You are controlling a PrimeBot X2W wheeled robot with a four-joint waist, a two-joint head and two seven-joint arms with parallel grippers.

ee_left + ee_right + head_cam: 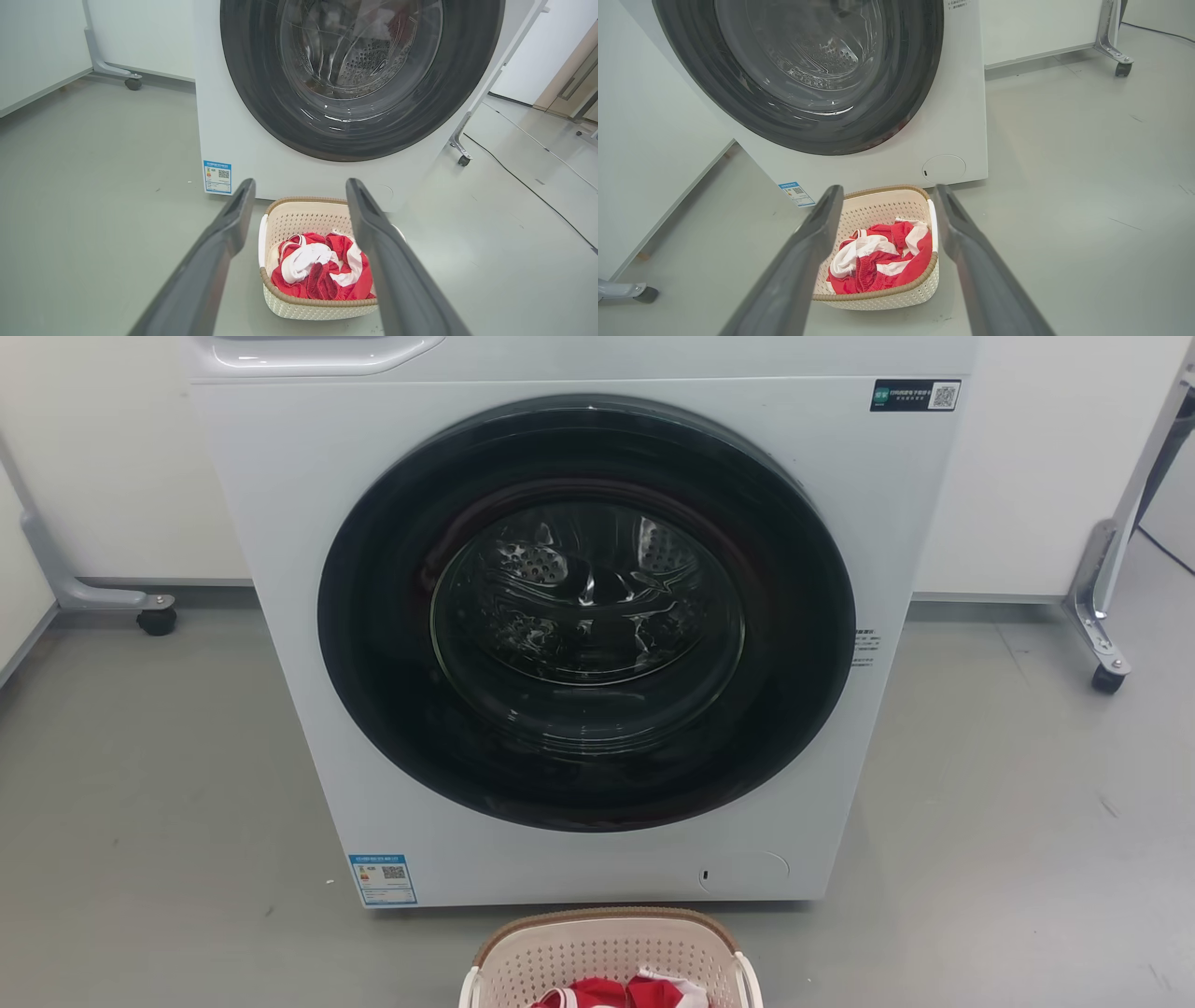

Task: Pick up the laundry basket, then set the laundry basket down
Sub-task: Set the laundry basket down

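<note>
Two long dark fingers (210,270) of my left gripper (300,184) rise from the bottom of its wrist view, spread wide with nothing between them. My right gripper (888,188) stands the same way, spread and empty.

Past both sets of tips the basket (303,308) sits on the floor (140,784), close before the washer (233,140) and apart from either gripper. Its walls are cream plastic pierced with rows of small holes. The corners are rounded, the rim is a brown woven-look band, and a white handle (262,238) runs down one side. Red and white cloth (322,275) lies crumpled inside.

From the head camera I get the basket's far half at the bottom edge. Above it is the washer's front: a flat white panel and a big round door (586,611) of dark glossy glass with a perforated steel drum behind it. The left wrist view gives me a black cable (528,191) running over the floor and a tan door (574,79) beyond. The right wrist view shows a round flap (943,168) plainly, low on the panel.

The floor is smooth grey and faintly scuffed. Behind stand white walls and metal legs on casters (157,619).
</note>
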